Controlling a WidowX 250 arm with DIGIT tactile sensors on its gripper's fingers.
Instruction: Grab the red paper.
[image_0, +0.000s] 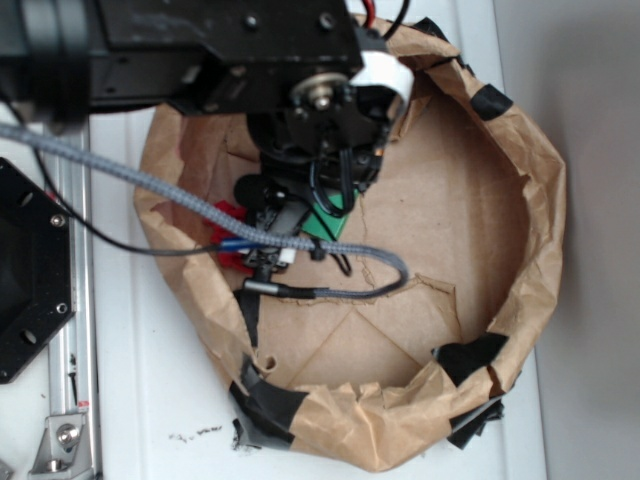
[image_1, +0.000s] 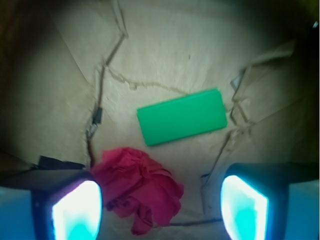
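The red paper (image_1: 137, 187) is a crumpled red wad lying on the brown paper floor, between my fingers and close against the left one. In the exterior view only a bit of the red paper (image_0: 228, 213) shows beside the arm. My gripper (image_1: 160, 210) is open, with the jaws wide apart on either side of the wad, and holds nothing. In the exterior view the gripper (image_0: 268, 255) is mostly hidden under the arm and cables.
A flat green block (image_1: 181, 116) lies just beyond the wad; a corner of the green block (image_0: 335, 205) shows under the arm. A big brown paper bowl with black tape (image_0: 545, 200) walls in the area. A black mount (image_0: 25, 270) stands at the left.
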